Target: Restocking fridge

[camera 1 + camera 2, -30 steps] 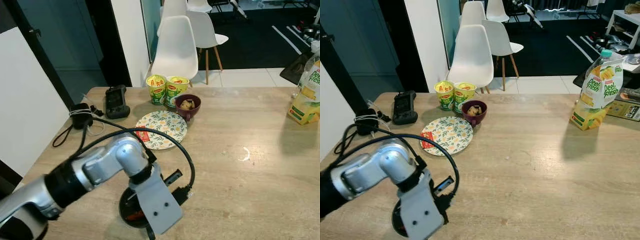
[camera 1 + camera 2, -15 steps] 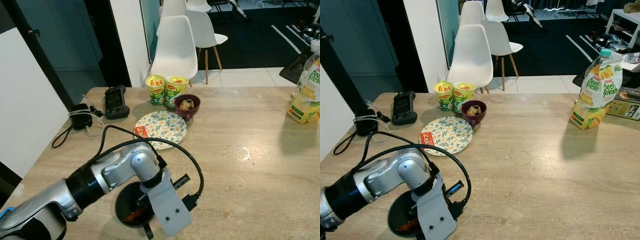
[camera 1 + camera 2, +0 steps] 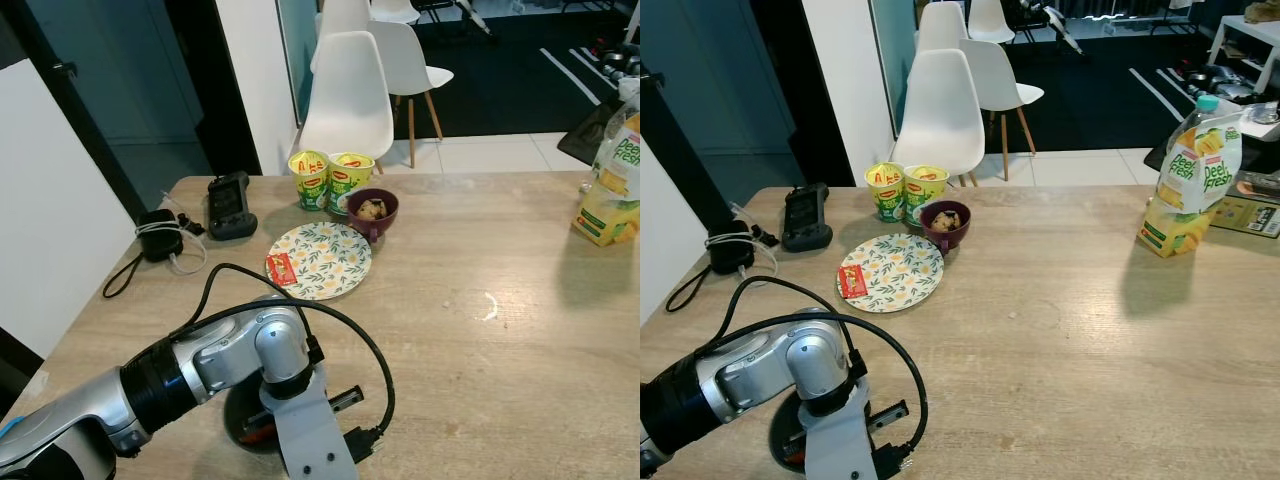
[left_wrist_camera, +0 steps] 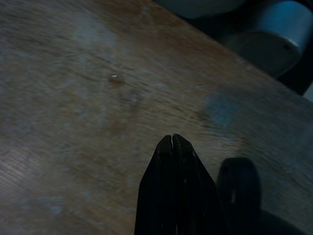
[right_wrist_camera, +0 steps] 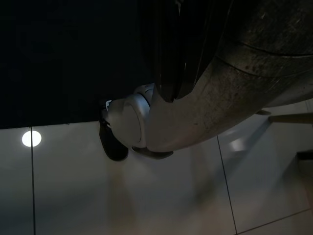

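My left arm reaches over the near left of the wooden table [image 3: 480, 380], its wrist plate [image 3: 310, 445] above a black bowl [image 3: 240, 428] that it half hides. In the left wrist view my left gripper [image 4: 172, 138] is shut and empty, just above bare wood. A juice bottle [image 3: 1185, 190] stands at the far right. Two yellow noodle cups [image 3: 330, 178], a maroon bowl of food [image 3: 373, 210] and a floral plate [image 3: 322, 262] with a red packet [image 3: 279, 268] sit at the far middle. My right gripper [image 5: 171, 54] hangs idle in the dark by the floor.
A black handheld device [image 3: 229, 205] and a charger with coiled cable [image 3: 160, 235] lie at the table's far left. White chairs [image 3: 350, 95] stand behind the table. A white panel [image 3: 50, 230] runs along the left side.
My left arm has drawn back toward me and lower in view, its wrist now covering more of the black bowl. The bowl has shifted a little to the left; the other things on the table have not moved.
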